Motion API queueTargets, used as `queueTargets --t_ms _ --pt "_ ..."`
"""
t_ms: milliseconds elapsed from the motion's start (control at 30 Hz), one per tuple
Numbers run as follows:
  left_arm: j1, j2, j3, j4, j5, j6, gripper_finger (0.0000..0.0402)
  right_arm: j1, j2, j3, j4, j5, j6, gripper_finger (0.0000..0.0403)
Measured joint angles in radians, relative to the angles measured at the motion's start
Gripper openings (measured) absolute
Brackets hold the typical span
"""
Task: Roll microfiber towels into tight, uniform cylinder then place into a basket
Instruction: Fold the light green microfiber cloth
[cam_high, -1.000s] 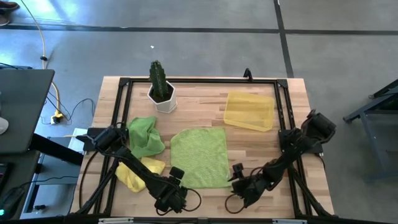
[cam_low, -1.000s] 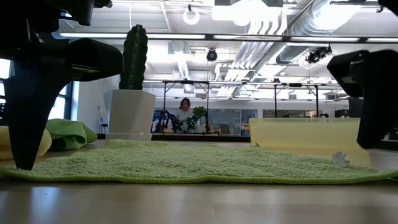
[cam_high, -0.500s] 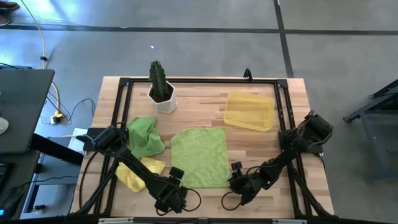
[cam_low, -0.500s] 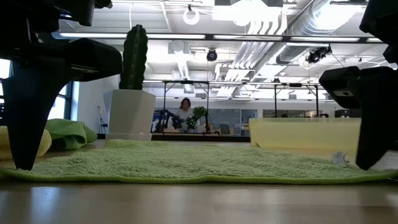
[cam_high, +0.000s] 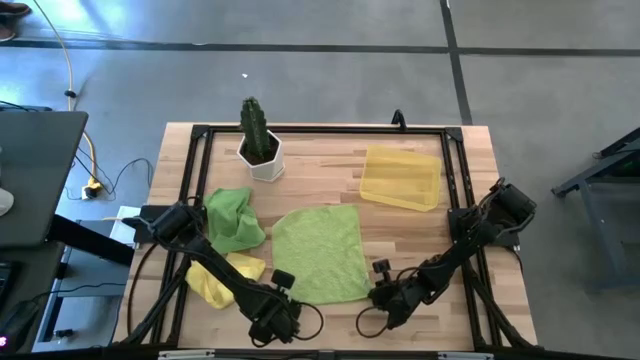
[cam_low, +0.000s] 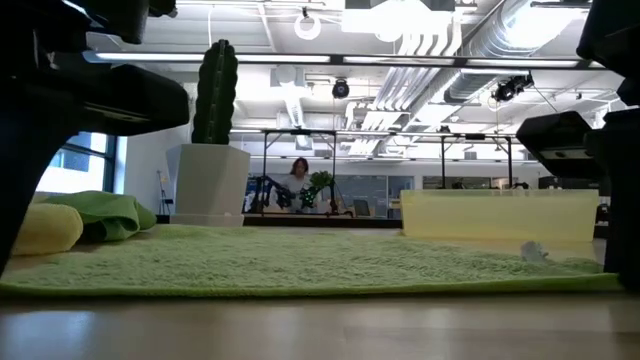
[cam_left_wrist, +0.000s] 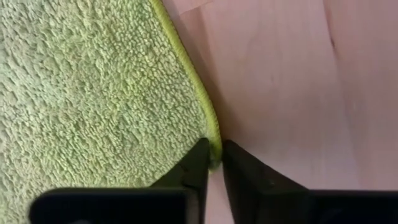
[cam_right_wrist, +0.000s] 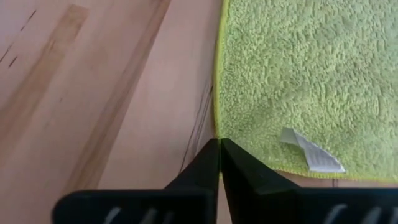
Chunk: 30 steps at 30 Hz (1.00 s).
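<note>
A: Where is the flat lime green towel (cam_high: 318, 252) seen?

B: It is spread on the wooden surface (cam_high: 410, 235), in the middle, near the front edge. The translucent yellow basket (cam_high: 401, 178) is placed well apart from it, toward the back right, beside nothing else.

A: And how are the fingers found?

B: The left gripper (cam_left_wrist: 213, 163) is closed on the front left corner of this towel; the hem is pinched between its fingers (cam_left_wrist: 193, 169). The right gripper (cam_right_wrist: 219, 158) is closed at the front right corner, and the hem is met by its tips; a white label (cam_right_wrist: 309, 152) is seen just beside them.

A: What about the other towels?

B: A crumpled lime green towel (cam_high: 234, 218) is lying at the left, and a yellow towel (cam_high: 222, 276) is seen near it, partly hidden under the left arm. A cactus in a white pot (cam_high: 259, 141) is standing behind them
</note>
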Motion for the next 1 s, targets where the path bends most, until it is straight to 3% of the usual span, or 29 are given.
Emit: queueTargets --t_ms 100,267,567,733,1000 --pt "0.000 0.007 0.049 -0.055 0.003 0.000 0.0005 -0.006 -0.025 0.000 -0.016 -0.022 0.001 0.0002" --pt "0.007 -0.011 0.128 -0.081 -0.040 0.025 0.0008 -0.030 -0.109 0.000 -0.017 -0.053 0.002 0.0001" --pt "0.015 -0.036 0.272 -0.182 -0.010 0.023 0.0004 -0.068 -0.246 0.000 -0.010 -0.126 0.009 0.0000" --pt "0.011 -0.045 0.324 -0.270 -0.038 -0.021 0.0004 -0.104 -0.289 0.000 -0.037 -0.115 -0.043 0.0000" --pt "0.054 -0.047 0.316 -0.445 -0.154 -0.218 0.0005 -0.248 -0.296 0.000 -0.146 0.007 -0.112 0.0000"
